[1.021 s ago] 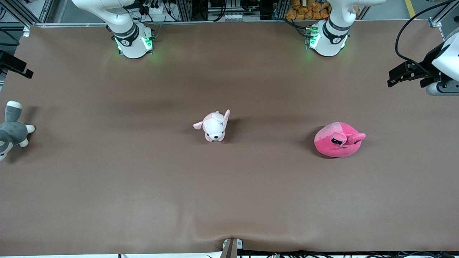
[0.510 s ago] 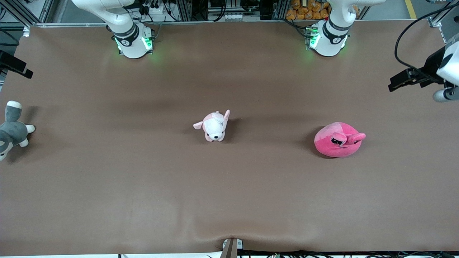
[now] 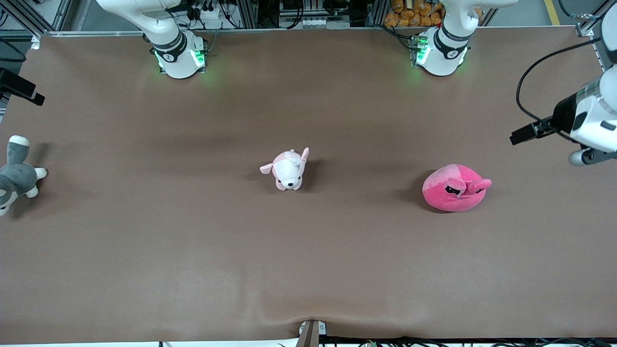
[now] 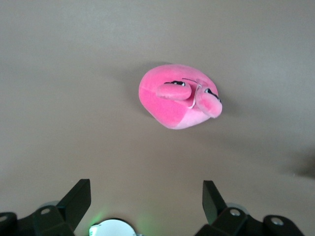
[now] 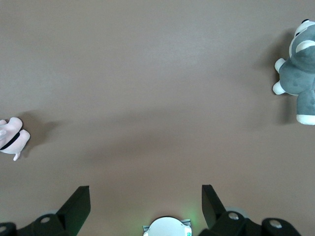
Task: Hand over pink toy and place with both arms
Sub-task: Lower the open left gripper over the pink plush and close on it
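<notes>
The pink toy [image 3: 455,188] lies on the surface [image 3: 337,265] toward the left arm's end. The left tool [image 4: 146,199] hangs above it with fingers spread wide, holding nothing. The right tool [image 5: 145,201] waits, also spread, over bare surface.

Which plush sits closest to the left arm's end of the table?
The pink toy, the round hot-pink blob; the pale puppy plush sits mid-table, the grey-and-white plush at the right arm's end.

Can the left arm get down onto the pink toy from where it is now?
Probably yes. The pink toy lies alone on the table, with nothing on or against it. The left gripper is open, up in the air toward the left arm's end, the toy unobstructed in its wrist view.
</notes>
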Tool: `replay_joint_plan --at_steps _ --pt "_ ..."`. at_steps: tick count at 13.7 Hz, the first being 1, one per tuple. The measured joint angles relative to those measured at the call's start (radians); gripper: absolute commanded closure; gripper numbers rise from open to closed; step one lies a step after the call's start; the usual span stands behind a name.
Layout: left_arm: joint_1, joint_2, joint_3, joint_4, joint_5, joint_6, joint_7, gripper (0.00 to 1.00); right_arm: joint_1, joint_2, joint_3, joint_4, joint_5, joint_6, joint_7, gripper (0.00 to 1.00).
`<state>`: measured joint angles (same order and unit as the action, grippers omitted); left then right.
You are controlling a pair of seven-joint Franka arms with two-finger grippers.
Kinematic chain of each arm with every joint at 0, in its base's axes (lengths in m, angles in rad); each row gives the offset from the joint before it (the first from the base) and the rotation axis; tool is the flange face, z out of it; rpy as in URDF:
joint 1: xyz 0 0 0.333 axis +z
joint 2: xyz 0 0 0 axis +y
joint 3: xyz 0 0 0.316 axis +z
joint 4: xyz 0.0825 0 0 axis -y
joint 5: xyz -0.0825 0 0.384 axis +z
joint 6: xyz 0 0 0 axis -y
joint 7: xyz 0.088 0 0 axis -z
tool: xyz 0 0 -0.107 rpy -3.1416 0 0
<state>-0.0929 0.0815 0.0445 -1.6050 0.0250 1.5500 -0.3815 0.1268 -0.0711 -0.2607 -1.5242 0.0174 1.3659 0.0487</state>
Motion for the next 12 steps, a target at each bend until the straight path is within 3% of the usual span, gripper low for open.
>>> replay_joint_plan --at_steps 12 --pt "0.003 0.291 0.0 -0.011 -0.003 0.202 -0.46 0.0 -0.001 0.0 -0.006 0.0 0.017 0.001 0.001 0.0"
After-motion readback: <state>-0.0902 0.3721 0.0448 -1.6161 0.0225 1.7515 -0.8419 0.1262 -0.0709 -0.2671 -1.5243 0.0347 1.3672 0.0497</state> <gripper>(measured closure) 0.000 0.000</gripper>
